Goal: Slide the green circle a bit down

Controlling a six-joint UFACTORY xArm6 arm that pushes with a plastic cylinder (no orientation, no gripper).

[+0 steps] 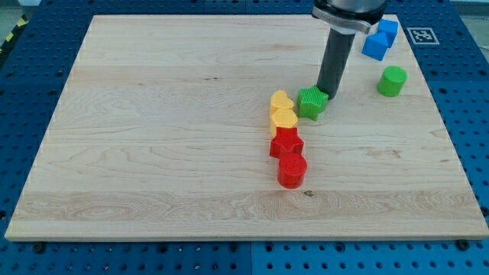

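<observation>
The green circle (pixel 392 80) is a round green block at the view's right, near the board's right edge. My tip (pixel 328 95) is well to its left, right beside the upper right side of a ridged green star-like block (pixel 312 102). The dark rod rises from the tip up to the arm at the view's top.
Two blue blocks (pixel 380 39) sit at the top right, above the green circle. Left of the green star lie two yellow blocks (pixel 283 111), then a red star (pixel 286 143) and a red circle (pixel 292 170) in a line downward. The wooden board (pixel 153 137) lies on a blue pegboard.
</observation>
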